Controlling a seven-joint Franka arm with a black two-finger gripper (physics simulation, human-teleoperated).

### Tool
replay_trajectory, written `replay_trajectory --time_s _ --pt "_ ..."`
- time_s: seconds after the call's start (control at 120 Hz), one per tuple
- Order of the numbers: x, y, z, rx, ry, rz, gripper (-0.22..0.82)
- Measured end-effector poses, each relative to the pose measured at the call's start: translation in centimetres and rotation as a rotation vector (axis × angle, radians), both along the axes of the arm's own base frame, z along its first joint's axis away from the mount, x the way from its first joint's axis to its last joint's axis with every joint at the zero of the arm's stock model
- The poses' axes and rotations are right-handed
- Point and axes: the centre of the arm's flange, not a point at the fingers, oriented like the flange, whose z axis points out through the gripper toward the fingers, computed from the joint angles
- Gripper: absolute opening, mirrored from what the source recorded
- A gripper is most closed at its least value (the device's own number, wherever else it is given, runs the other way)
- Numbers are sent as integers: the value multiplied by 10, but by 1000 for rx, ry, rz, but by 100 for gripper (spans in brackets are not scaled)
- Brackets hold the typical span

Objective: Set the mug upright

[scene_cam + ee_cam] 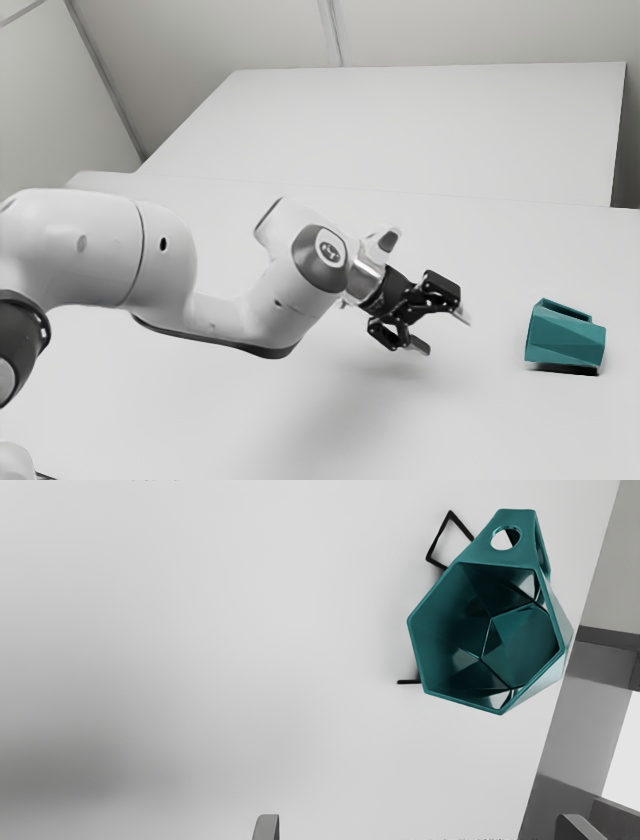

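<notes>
Claw point(443, 331) wide open, empty. Teal mug point(565, 338) on its side on worktop point(480, 430), 3 o'clock of claw in ext. view, mouth twd 9. Prob. light, stiff, slick; pinch rim point(463, 703).

The mug point(565, 338) was coloured blue-green, and its flat sides were shaded lighter and darker. Its inside was tinted darker, with pale shiny patches. The handle point(517, 518) was coloured the same blue-green. The table point(480, 240) was coloured plain whitish grey, and the wall point(190, 50) was tinted light grey. The arm point(80, 245) was coloured white, with dark grey parts. The gripper point(442, 331) was coloured black, and its fingertips point(268, 827) were coloured grey.
</notes>
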Motion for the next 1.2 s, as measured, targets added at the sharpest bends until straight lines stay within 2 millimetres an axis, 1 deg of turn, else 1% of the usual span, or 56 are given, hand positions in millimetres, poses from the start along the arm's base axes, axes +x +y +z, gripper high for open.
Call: replay_trajectory --time_s 0.067,0.217,0.308,0.442,0.583,0.808,0.908,0.975,1.125,1.158,1.2 --pt "6 -10 3 -2 -35 -26 60" --pt "21 -36 -1 8 -102 -87 60" --pt "27 -55 -1 9 -139 -128 60" --pt "35 -74 -4 10 -181 -171 60" --pt "37 -94 -7 -2 -206 -213 60" --pt "45 -118 -18 -15 -233 -258 60" --pt "50 -121 -25 -14 -238 -268 60" --pt "55 -129 -27 -19 -249 -282 60" --pt "64 -138 -30 -27 -266 -307 60" --pt "64 -139 -30 -28 -267 -311 59" --pt "65 -141 -30 -29 -271 -316 54"
